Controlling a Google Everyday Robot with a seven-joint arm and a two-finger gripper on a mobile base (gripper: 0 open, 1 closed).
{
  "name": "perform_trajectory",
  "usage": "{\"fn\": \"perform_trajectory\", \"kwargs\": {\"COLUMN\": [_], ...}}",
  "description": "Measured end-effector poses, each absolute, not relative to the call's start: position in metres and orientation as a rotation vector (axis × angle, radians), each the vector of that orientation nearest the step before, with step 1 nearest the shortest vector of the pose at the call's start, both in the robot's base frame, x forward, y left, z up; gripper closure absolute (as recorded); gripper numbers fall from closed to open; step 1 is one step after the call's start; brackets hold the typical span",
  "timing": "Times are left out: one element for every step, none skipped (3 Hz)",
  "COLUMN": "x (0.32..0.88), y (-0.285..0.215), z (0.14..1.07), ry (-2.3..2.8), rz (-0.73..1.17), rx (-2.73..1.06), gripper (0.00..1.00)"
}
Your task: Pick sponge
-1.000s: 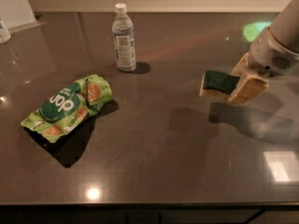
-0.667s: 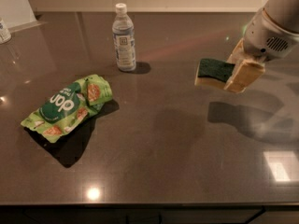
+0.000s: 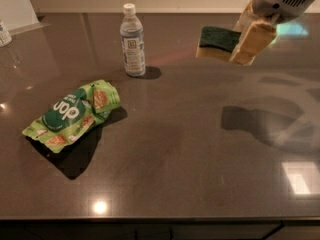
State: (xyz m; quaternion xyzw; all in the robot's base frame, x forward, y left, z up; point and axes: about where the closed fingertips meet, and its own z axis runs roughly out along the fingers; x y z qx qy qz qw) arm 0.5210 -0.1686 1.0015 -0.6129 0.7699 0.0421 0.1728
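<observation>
The sponge [image 3: 218, 42], dark green on top with a pale yellow base, hangs in the air at the upper right of the camera view, well above the dark table [image 3: 175, 149]. My gripper [image 3: 247, 39] comes in from the top right corner and is shut on the sponge's right end, with one pale yellow blocky pad [image 3: 253, 43] in front of it. The sponge's shadow lies on the table below.
A clear water bottle [image 3: 132, 40] with a white cap stands at the back centre-left. A crumpled bright green snack bag [image 3: 72, 115] lies at the left. A pale object [image 3: 4, 33] sits at the far left edge.
My gripper has risen with the sponge in it, lifting it from a little way above the table to high over it. The bottle and the bag have not moved.
</observation>
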Motion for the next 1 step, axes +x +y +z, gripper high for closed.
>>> {"fn": "perform_trajectory", "kwargs": {"x": [0.5286], "y": [-0.1649], "z": [1.0077], "ry": [2.156], "rz": [0.101], "rx": [-1.718], "gripper": [1.0]}}
